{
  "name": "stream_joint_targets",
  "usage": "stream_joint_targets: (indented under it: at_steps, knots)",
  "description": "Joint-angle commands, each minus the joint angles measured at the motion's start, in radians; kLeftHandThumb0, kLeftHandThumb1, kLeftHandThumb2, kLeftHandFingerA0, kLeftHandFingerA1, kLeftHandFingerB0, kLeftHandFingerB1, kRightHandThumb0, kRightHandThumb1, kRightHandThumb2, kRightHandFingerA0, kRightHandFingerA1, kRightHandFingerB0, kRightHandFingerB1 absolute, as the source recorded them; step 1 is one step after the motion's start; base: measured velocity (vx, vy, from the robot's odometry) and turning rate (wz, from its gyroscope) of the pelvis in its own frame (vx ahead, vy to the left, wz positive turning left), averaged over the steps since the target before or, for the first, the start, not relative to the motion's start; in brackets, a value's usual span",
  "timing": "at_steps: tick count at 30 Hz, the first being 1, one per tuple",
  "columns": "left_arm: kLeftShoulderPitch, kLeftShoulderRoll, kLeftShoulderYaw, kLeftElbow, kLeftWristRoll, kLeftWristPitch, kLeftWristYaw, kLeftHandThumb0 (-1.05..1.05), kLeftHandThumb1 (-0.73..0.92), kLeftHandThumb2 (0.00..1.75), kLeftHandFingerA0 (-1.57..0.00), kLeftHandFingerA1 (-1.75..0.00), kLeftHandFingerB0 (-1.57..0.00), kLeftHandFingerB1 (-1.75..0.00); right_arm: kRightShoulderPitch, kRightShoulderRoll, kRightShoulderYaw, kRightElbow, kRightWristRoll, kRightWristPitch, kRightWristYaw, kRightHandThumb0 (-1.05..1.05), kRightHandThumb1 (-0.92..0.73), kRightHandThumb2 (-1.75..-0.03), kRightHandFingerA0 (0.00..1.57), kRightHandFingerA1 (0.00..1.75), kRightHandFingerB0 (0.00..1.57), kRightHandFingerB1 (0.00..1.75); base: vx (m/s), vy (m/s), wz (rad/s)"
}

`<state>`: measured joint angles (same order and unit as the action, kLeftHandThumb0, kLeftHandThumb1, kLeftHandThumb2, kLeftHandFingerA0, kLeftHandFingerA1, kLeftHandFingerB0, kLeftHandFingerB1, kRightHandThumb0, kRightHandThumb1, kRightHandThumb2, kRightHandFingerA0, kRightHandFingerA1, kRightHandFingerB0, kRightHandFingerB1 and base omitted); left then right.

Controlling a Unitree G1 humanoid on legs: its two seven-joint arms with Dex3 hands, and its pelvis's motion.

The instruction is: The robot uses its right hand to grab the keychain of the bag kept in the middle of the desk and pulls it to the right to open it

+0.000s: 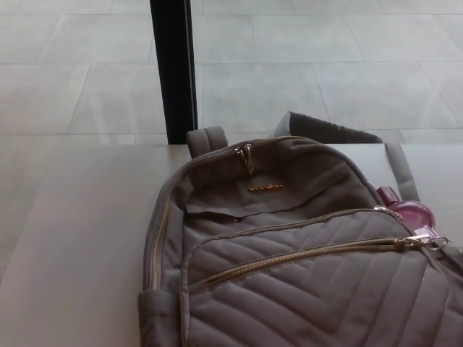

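Bag [304, 267]: lies flat on the surface [79, 238], front zip closed.
Keychain [427, 241]: at zip's right end.
Hands: neither one shows.

I see a pale grey desk [79, 238] filling the near part of the view, its far edge running across the middle. On it lies a taupe quilted backpack [304, 282], front up, taking the near right area and running off the near and right edges. Its carry handle [207, 137] reaches the desk's far edge. A grey strap [401, 170] trails onto the desk at far right. A pink object [409, 212] sits touching the bag's right side.
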<state>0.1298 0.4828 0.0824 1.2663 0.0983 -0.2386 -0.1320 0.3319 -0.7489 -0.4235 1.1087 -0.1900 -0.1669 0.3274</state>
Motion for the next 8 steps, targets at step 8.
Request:
stream_joint_targets:
  at_steps: [8]
  knots:
    - [0.014,0.022,0.008,-0.014,-0.008,0.018,-0.02,-0.79,0.87,0.67,-0.59,-0.57,-0.51,-0.45,0.011,-0.042,0.061,-0.011,0.052,-0.018,0.021,-0.53,-0.68,-0.6,0.67,0.76,0.34,0.45,0.0,0.0,0.0]
